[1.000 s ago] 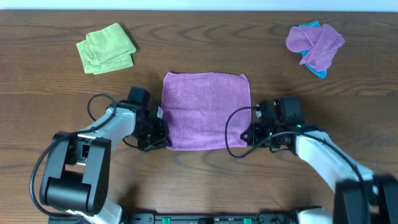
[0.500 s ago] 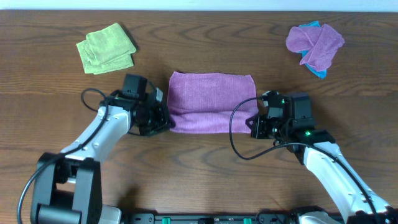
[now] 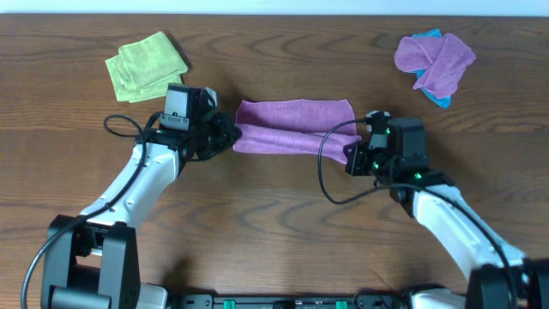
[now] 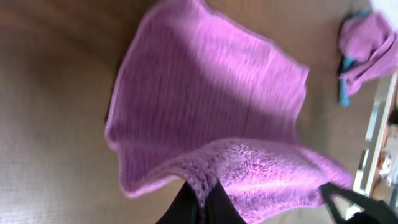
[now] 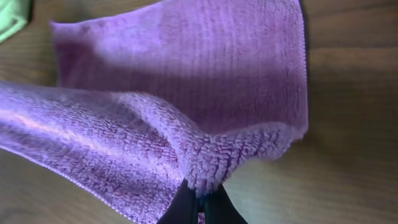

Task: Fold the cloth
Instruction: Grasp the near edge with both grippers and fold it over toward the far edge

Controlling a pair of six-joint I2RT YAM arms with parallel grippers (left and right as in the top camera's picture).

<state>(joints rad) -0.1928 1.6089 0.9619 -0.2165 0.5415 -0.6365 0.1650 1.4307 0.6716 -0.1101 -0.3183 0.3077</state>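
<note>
The purple cloth (image 3: 294,125) lies in the middle of the table, its near half lifted and doubled back over the far half. My left gripper (image 3: 230,136) is shut on the cloth's near left corner (image 4: 200,183). My right gripper (image 3: 353,153) is shut on the near right corner (image 5: 200,180). Both corners hang above the table. The far edge of the cloth (image 5: 186,68) still lies flat on the wood.
A folded green cloth (image 3: 147,66) lies at the far left. A crumpled purple cloth over a blue one (image 3: 434,58) lies at the far right. Black cables loop from both arms, one over the cloth's right end (image 3: 330,150).
Both grippers have carried the near edge of the cloth away from me, toward its far edge. The visible cloth has shrunk from a full square to a narrow band.
</note>
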